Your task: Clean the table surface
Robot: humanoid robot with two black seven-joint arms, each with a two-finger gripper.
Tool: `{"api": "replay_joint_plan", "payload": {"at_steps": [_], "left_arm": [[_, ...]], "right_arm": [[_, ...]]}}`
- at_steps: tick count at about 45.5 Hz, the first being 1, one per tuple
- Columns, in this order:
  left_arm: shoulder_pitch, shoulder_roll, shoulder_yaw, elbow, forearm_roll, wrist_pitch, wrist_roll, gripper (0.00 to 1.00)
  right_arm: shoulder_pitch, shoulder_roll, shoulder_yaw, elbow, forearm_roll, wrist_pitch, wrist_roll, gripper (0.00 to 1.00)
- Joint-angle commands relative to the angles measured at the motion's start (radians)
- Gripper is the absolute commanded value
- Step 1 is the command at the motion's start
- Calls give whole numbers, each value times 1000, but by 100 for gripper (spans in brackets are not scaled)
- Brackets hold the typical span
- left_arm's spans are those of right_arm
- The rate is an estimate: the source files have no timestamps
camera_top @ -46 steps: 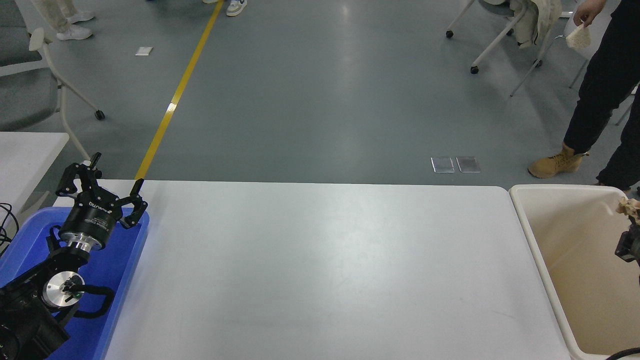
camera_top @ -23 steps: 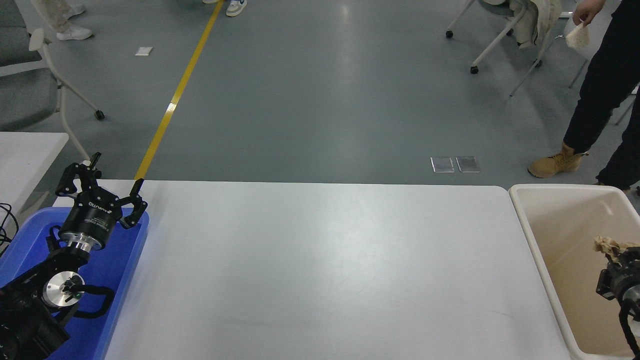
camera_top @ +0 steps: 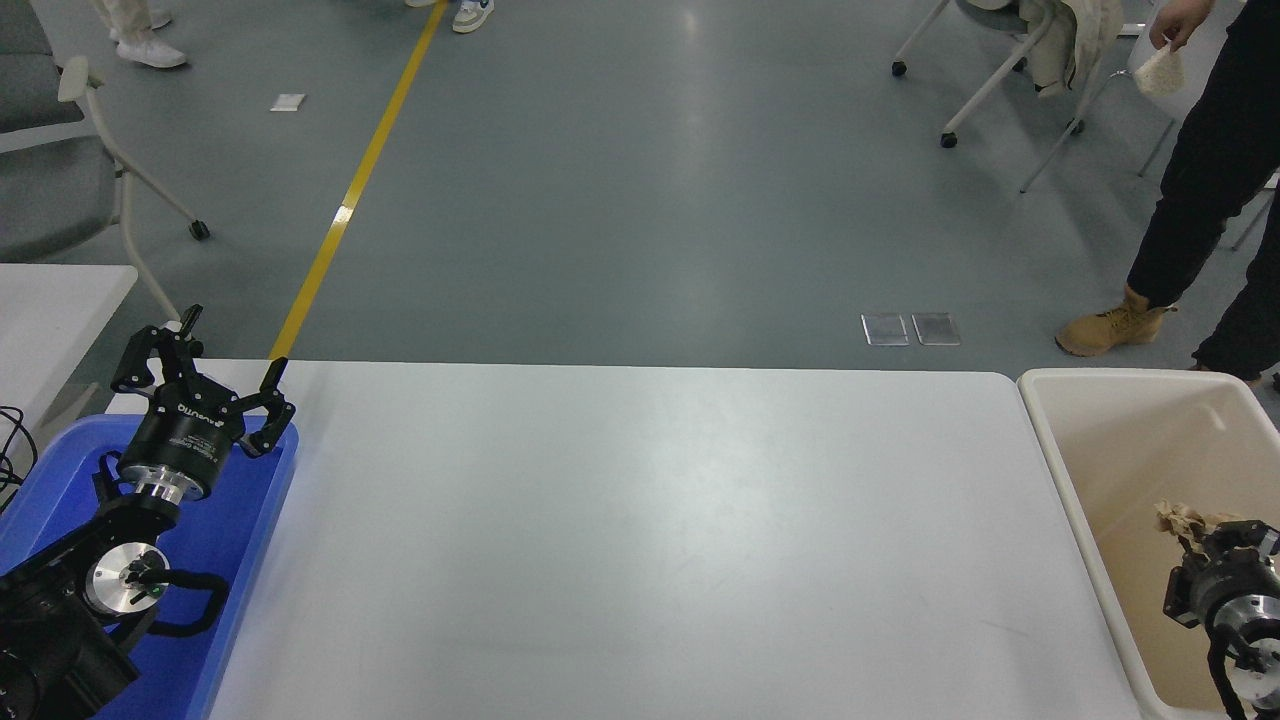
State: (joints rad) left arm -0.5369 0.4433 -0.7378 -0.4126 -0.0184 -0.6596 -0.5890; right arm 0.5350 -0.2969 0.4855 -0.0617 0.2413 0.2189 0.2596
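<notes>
A: Matte white table surface point(camera_top: 650, 540) fills the head view's middle, from the blue tray point(camera_top: 225, 560) at its left edge to the beige bin point(camera_top: 1075, 500) touching its right end.

B: Left gripper point(camera_top: 228, 348)?

A: Parked over the blue tray at lower left, fingers spread apart, holding nothing.

B: Right gripper point(camera_top: 1200, 535)?

A: Inside the beige bin, low right. Crumpled tan paper point(camera_top: 1180, 520) sits at its tip; looks clamped on it, fingers mostly hidden.

B: Background?

A: Grey floor, yellow line point(camera_top: 350, 190), chairs. Person point(camera_top: 1200, 170) in black at top right, hand point(camera_top: 1170, 25) holding a pale wad point(camera_top: 1152, 72).
</notes>
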Motion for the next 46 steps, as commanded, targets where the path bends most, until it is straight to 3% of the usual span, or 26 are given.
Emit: {"api": "replay_joint_plan", "payload": {"at_steps": [1, 8, 19, 31, 46], "left_arm": [[0, 0, 0, 0, 0, 0, 0, 100], [0, 0, 0, 0, 0, 0, 0, 100], [0, 0, 0, 0, 0, 0, 0, 100], [0, 0, 0, 1, 0, 0, 0, 100], [0, 0, 0, 0, 0, 0, 0, 100]], "right_arm": [[-3, 1, -1, -1, -2, -3, 0, 49], [2, -7, -1, -3, -2, -4, -2, 62], [8, -18, 1, -4, -4, -4, -2, 97], [17, -19, 1, -3, -134, -1, -8, 98], [203, -234, -16, 6, -149, 8, 0, 98]]}}
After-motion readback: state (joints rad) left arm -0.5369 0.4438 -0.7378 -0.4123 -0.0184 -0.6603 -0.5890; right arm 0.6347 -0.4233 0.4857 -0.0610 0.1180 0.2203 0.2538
